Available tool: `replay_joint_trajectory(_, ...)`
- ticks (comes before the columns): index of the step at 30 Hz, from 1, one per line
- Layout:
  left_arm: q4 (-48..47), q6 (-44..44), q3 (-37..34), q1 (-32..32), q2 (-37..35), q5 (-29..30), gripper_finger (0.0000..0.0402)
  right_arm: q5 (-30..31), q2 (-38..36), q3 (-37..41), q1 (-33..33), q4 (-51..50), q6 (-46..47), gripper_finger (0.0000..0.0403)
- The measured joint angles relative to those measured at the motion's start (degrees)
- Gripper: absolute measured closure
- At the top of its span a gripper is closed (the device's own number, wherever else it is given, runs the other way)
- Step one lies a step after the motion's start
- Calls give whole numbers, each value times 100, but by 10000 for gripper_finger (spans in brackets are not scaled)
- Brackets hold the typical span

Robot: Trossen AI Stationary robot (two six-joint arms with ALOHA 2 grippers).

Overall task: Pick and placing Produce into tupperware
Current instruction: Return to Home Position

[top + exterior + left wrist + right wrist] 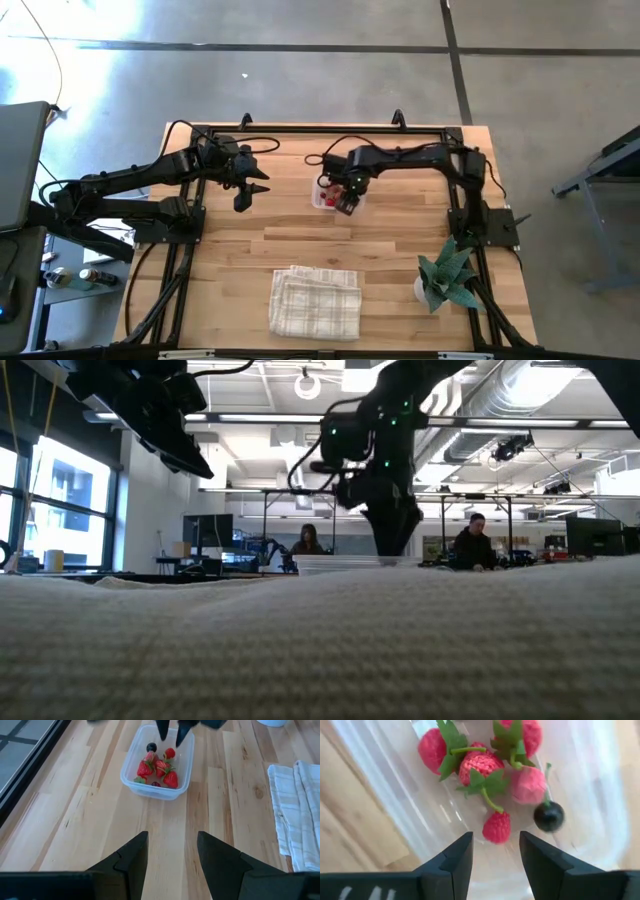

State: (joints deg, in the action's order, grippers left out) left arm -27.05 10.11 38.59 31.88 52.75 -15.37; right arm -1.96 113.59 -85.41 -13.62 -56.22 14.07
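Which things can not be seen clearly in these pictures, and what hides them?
Low view: the folded cloth fills the foreground, hiding the table top and the produce.
High view: the right gripper covers part of the tupperware; the produce is too small to count.
Right wrist view: picture edges cut off the tupperware's rim.
Left wrist view: past the left gripper, strawberries partly hide a dark piece.

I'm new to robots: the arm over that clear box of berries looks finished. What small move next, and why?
Probably lift the right end effector straight up: it hangs open and empty just above the strawberries in the clear container. The left end effector waits apart.
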Motion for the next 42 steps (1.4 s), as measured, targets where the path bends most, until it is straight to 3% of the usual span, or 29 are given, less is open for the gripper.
replay_joint_trajectory(11, 0, -2, -1, 0, 2, 0, 243, 34, -1017, -1, 251, -571, 204, 249)
replay_joint_trajectory(18, 0, 0, 0, -2, 2, 0, 243, 840, -1776, -1, 638, -542, -395, 249)
replay_joint_trajectory(25, 0, -1, 0, 0, 2, 0, 243, 940, -2377, -1, 849, 151, -1323, 249)
replay_joint_trajectory(35, 0, 0, 0, 0, 2, 2, 243, 923, -2463, -1, 828, 1186, -1712, 249)
replay_joint_trajectory(42, 0, -1, -1, -1, 2, 1, 243, 918, -2419, 1, 828, 1175, -1800, 249)
